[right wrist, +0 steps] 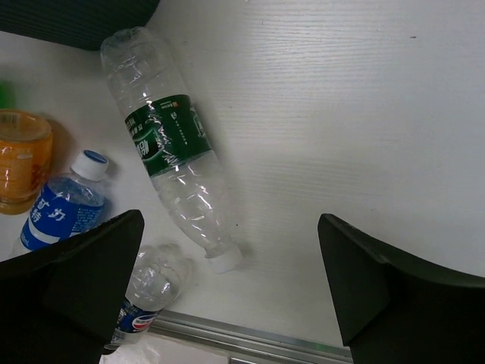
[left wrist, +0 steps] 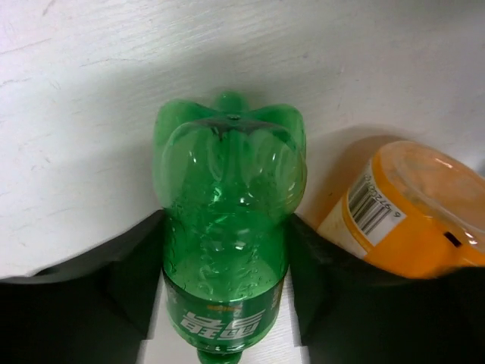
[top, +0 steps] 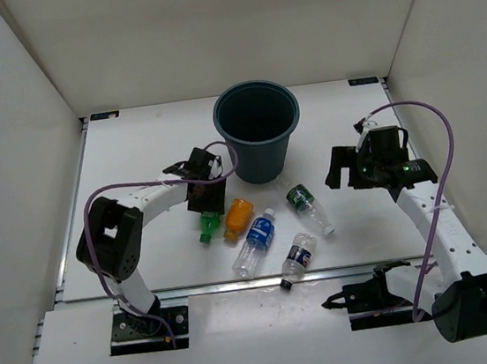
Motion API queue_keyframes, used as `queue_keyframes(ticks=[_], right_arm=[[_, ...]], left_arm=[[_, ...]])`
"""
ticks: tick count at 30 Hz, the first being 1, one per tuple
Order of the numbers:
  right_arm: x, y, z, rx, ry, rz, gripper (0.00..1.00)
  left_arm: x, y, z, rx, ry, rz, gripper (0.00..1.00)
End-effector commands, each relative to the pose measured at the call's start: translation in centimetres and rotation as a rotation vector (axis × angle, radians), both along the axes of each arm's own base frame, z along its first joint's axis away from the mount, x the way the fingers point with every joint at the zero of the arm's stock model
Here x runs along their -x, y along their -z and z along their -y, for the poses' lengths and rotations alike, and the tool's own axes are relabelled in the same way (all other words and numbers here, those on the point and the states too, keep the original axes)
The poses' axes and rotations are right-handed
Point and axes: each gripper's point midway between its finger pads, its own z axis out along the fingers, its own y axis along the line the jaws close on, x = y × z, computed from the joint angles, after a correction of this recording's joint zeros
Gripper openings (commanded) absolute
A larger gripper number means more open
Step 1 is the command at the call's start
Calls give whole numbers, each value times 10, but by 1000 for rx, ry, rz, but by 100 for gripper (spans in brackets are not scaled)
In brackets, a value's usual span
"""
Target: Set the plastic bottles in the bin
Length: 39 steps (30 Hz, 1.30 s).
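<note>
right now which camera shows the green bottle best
Left wrist: the green bottle fills the frame, base and label clear, fingers against both sides. Top external shows it small, partly under the left gripper. Right wrist catches only a green sliver at its left edge.

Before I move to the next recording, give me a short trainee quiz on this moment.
1. How many bottles lie on the table, outside the bin?
2. Which bottle does the left gripper straddle? A orange, B green, C blue-labelled.
3. True or false: the right gripper grips a bottle.
Key: 1 five; 2 B, the green bottle; 3 false, it is open and empty.
</note>
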Motion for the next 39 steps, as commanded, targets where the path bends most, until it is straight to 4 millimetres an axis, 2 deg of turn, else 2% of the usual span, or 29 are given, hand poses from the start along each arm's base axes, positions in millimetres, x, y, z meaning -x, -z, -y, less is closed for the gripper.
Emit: queue_keyframes(ticks=[1, 4, 7, 9, 10, 11, 12, 13, 14, 15, 16, 17, 18, 19, 20, 22, 23, 25, 26, 27, 28, 29, 30, 31, 32, 33, 34, 35, 39], right_arm=[[0, -7, 0, -29, 18, 27, 97], [-1, -7, 4, -27, 37, 40, 96], [0, -4, 3, -38, 33, 42, 96], [1, -3, 1, -52, 30, 49, 95], [1, -5, 0, -55, 25, 61, 95], [4, 1, -1, -50, 13, 46, 95], [4, 2, -2, -46, 9, 53, 95], [3, 5, -1, -38, 12, 49, 95], [5, 5, -5, -27, -7, 52, 95], [5, 10, -5, -21, -7, 44, 95], [5, 11, -6, -14, -18, 49, 95], [6, 14, -10, -12, -28, 42, 95], [8, 20, -9, -10, -29, 29, 95], [6, 20, -10, -11, -34, 34, 95], [8, 23, -11, -18, -33, 26, 95], [10, 29, -12, -10, -47, 18, 95], [9, 29, -13, -15, -42, 22, 95], [10, 30, -13, -4, -49, 34, 96], [10, 29, -13, -13, -50, 39, 95], [10, 27, -16, -16, -70, 54, 95], [9, 28, -18, -25, -81, 56, 95], [8, 28, -19, -28, -82, 65, 95], [6, 26, -22, -35, -96, 83, 96], [6, 28, -24, -35, -109, 80, 96], [5, 26, -29, -32, -133, 94, 96], [5, 27, -30, -25, -142, 96, 97], [4, 29, -35, -11, -166, 98, 97], [1, 26, -40, -1, -184, 117, 97], [-8, 28, -60, 23, -265, 135, 98]], left_arm=[[-6, -7, -4, -8, -27, 41, 59], [-6, -25, -14, -7, -64, 74, 47], [-10, -59, -33, 10, -141, 151, 39], [-18, -104, -44, 32, -175, 259, 40], [-24, -119, -47, 32, -193, 298, 40], [-30, -150, -49, 59, -209, 367, 40], [-35, -182, -42, 105, -198, 438, 39], [-37, -203, -36, 134, -185, 490, 39], [-45, -235, -28, 193, -178, 561, 40], [-51, -266, -13, 252, -145, 636, 42], [-53, -278, -2, 277, -119, 666, 44], [-60, -307, 8, 333, -102, 738, 43], [-67, -330, 24, 381, -79, 798, 47], [-75, -332, 36, 381, -66, 809, 49], [-82, -357, 42, 416, -66, 870, 49], [-104, -381, 64, 460, -56, 934, 55], [-107, -382, 72, 468, -42, 940, 57], [-127, -385, 92, 513, -47, 971, 55], [-135, -374, 102, 507, -33, 960, 59], [-140, -383, 105, 521, -38, 980, 63], [-149, -380, 110, 499, -45, 986, 64], [-159, -366, 113, 471, -62, 965, 68], [-162, -372, 114, 470, -67, 977, 77], [-166, -369, 117, 456, -62, 966, 83], [-166, -362, 124, 444, -53, 954, 95], [-165, -368, 125, 445, -53, 965, 98], [-164, -370, 127, 451, -56, 970, 98], [-159, -380, 127, 462, -57, 987, 98], [-147, -401, 114, 474, -64, 975, 98]])
